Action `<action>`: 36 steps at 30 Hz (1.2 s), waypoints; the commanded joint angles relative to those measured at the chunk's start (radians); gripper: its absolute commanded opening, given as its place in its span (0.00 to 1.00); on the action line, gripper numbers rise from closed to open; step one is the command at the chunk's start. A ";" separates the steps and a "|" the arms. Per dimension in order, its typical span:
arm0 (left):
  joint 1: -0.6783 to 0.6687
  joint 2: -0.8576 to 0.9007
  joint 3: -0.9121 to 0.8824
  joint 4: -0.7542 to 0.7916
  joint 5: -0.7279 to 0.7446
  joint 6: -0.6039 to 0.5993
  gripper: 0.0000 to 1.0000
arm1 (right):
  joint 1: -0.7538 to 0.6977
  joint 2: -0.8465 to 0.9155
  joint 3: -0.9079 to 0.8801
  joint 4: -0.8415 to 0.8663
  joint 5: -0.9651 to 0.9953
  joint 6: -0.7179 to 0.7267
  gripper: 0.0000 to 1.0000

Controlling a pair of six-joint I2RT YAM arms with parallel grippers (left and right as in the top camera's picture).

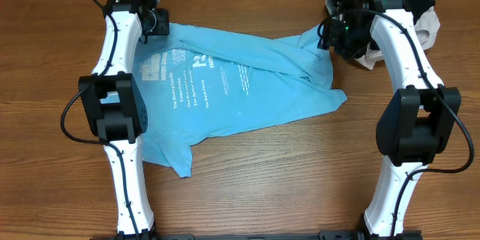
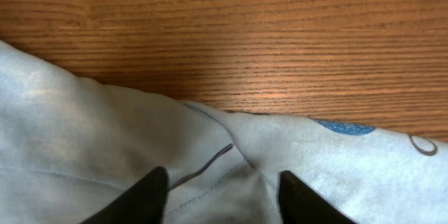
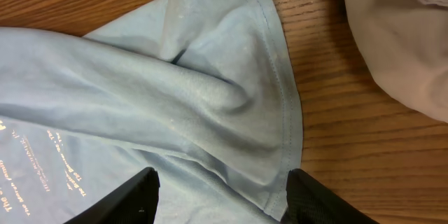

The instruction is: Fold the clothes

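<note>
Beneath my left gripper (image 2: 222, 178), jaws parted and gripping nothing, lies the T-shirt (image 2: 70, 133); my right gripper (image 3: 220, 182) hangs equally unclenched above it. Closing here, I could pinch two bunched layers and skew the fold.

The overhead camera looks straight down from well above, taking in the whole surface (image 1: 300, 187), the left arm (image 1: 116, 112), the right arm (image 1: 416, 124) and the blue T-shirt (image 1: 225, 97). The left wrist camera sits low and close, facing across the shirt's edge onto bare wood, its fingers (image 2: 147, 199) at the bottom. The right wrist camera looks down closely on the shirt's corner beside a beige cloth (image 3: 399, 35), both also visible overhead.
</note>
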 commanded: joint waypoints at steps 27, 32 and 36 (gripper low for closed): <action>-0.007 0.055 0.044 -0.007 -0.003 0.003 0.11 | 0.006 -0.039 0.027 0.006 0.006 -0.008 0.64; -0.006 0.055 0.069 -0.051 -0.002 -0.004 0.05 | 0.006 -0.039 0.027 0.005 0.006 -0.008 0.64; -0.006 0.055 0.070 -0.083 -0.003 -0.004 0.06 | 0.006 -0.039 0.027 0.009 0.006 -0.008 0.64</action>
